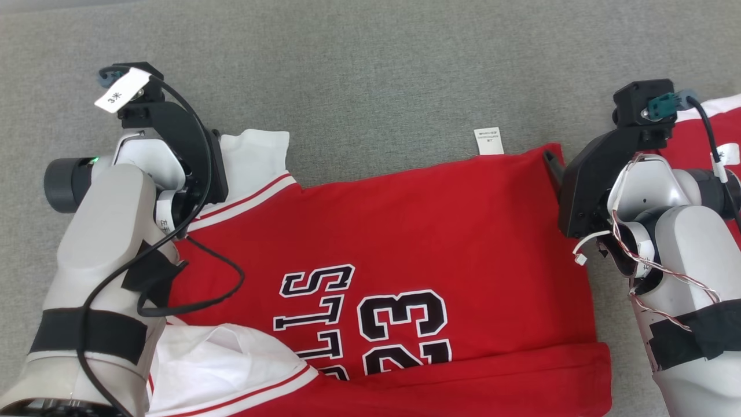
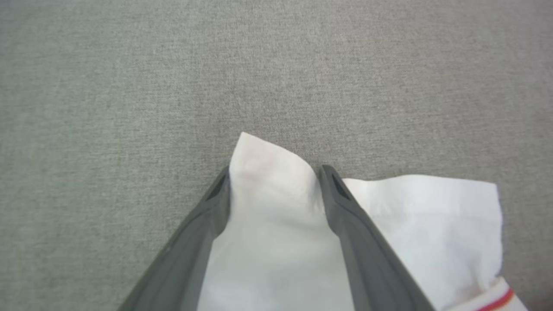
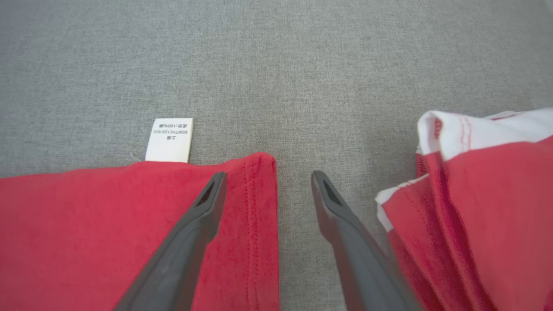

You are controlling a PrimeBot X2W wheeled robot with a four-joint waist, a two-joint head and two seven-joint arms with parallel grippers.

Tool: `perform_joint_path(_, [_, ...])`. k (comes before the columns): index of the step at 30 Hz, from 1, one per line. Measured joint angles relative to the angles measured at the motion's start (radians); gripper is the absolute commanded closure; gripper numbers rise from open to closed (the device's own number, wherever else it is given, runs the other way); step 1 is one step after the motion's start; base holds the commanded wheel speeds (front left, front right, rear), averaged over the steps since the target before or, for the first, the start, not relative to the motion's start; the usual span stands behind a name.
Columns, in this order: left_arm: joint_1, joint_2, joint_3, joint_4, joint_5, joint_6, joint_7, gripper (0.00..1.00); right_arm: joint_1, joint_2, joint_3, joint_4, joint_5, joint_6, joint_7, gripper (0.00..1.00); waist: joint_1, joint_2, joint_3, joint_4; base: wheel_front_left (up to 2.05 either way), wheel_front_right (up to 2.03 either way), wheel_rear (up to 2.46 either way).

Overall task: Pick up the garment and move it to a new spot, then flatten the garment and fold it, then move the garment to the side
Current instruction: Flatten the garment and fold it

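Note:
The garment (image 1: 405, 231) is a red jersey with white sleeves and black "23" lettering, spread on a grey cloth surface (image 1: 370, 69). My left gripper (image 2: 274, 172) is open at the garment's far left corner. A raised fold of the white sleeve (image 2: 276, 207) stands between its fingers. The right gripper (image 3: 268, 177) is open over the far right hem corner (image 3: 255, 181): one finger lies over the red cloth, the other over bare grey surface. In the head view, one dark finger (image 1: 553, 165) shows at that corner (image 1: 550, 153).
A white care label (image 1: 488, 141) sticks out from the garment's far edge, left of the right gripper. A second red-and-white cloth (image 1: 706, 133) lies bunched at the right, close beside the right gripper's finger (image 3: 345, 216). Bare grey surface stretches beyond the garment.

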Motion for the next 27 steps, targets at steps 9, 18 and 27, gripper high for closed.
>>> perform_joint_path(9, [-0.021, -0.009, 0.000, 0.006, -0.004, -0.001, -0.016, 0.00, -0.020, -0.004, -0.010, 0.039, -0.004, -0.002, 0.011, 0.20, 0.0000, -0.0001, 0.025, 0.019, 0.00, 0.00, 0.00])
perform_joint_path(18, [-0.046, -0.014, 0.000, 0.020, -0.019, -0.008, -0.028, 0.00, -0.033, -0.003, -0.023, 0.077, -0.004, -0.004, 0.012, 0.63, 0.0000, 0.0000, 0.046, 0.028, 0.00, 0.00, 0.00])
perform_joint_path(27, [-0.060, -0.014, -0.002, 0.034, -0.019, -0.008, -0.041, 0.00, -0.041, -0.002, -0.027, 0.086, -0.004, -0.004, -0.006, 1.00, 0.0000, -0.0001, 0.056, 0.031, 0.00, 0.00, 0.00])
